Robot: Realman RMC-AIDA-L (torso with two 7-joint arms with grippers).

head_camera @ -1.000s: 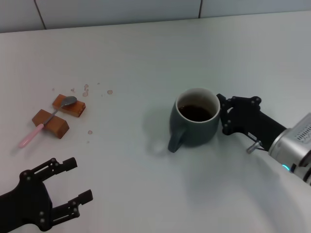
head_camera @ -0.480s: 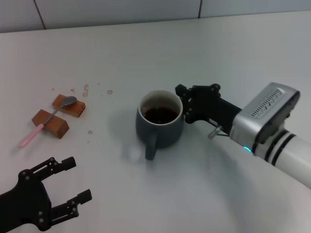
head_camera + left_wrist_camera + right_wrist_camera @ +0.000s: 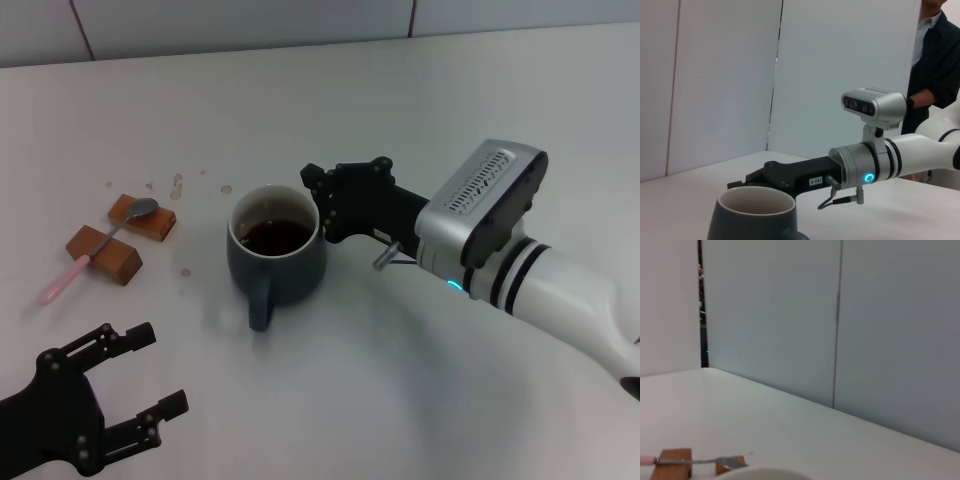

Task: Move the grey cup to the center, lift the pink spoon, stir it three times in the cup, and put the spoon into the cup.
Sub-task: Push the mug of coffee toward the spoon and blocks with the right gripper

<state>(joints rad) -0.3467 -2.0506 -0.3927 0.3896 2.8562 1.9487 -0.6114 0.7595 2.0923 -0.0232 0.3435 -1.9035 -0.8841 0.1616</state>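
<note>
The grey cup (image 3: 275, 260) stands near the table's middle, holding dark liquid, its handle turned toward me. It also fills the low edge of the left wrist view (image 3: 752, 217). My right gripper (image 3: 318, 205) is shut, with its fingers against the cup's right side, and it shows behind the cup's rim in the left wrist view (image 3: 747, 182). The pink spoon (image 3: 62, 281) lies at the left across two brown blocks (image 3: 105, 255); the right wrist view shows the spoon (image 3: 700, 460) beyond the cup's rim (image 3: 760, 474). My left gripper (image 3: 165, 370) rests open at the near left.
Small stains (image 3: 200, 185) dot the white table (image 3: 330, 90) behind the blocks. A tiled wall (image 3: 240, 20) bounds the far edge. A person in dark clothes (image 3: 937, 60) stands behind my right arm in the left wrist view.
My right gripper has slid the grey cup leftward across the table, from right of centre to the middle. The cup's handle has swung toward me. The left arm and spoon have not moved.
</note>
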